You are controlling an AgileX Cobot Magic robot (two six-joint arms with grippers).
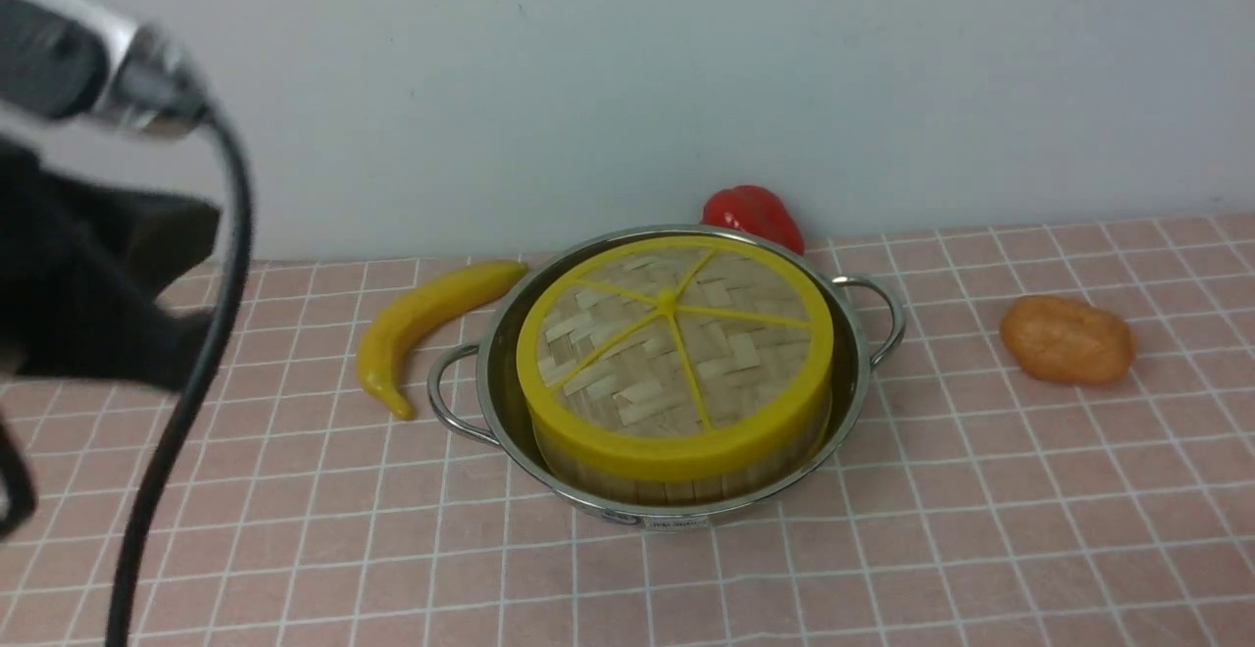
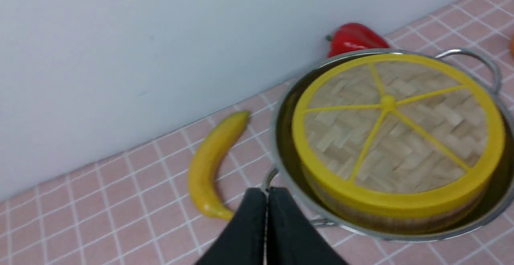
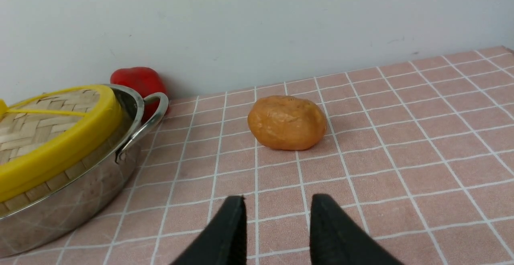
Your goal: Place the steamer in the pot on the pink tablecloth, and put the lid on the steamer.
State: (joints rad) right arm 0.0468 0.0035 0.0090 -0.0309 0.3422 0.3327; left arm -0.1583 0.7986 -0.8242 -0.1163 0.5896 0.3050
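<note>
Pink tablecloth [image 1: 980,529] w/ steel pot [image 1: 851,387]; steamer [image 1: 677,485] inside, lid [image 1: 677,353] on top. Left gripper [image 2: 267,194] clenched, empty; right gripper [image 3: 277,208] released, empty.

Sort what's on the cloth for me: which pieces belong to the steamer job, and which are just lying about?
Job items:
- pot on the pink tablecloth
- steamer, sitting in the pot
- lid, on top of the steamer

Lying about:
- banana, beside the pot
- red pepper, behind the pot
- orange potato-like lump, off to the right
</note>
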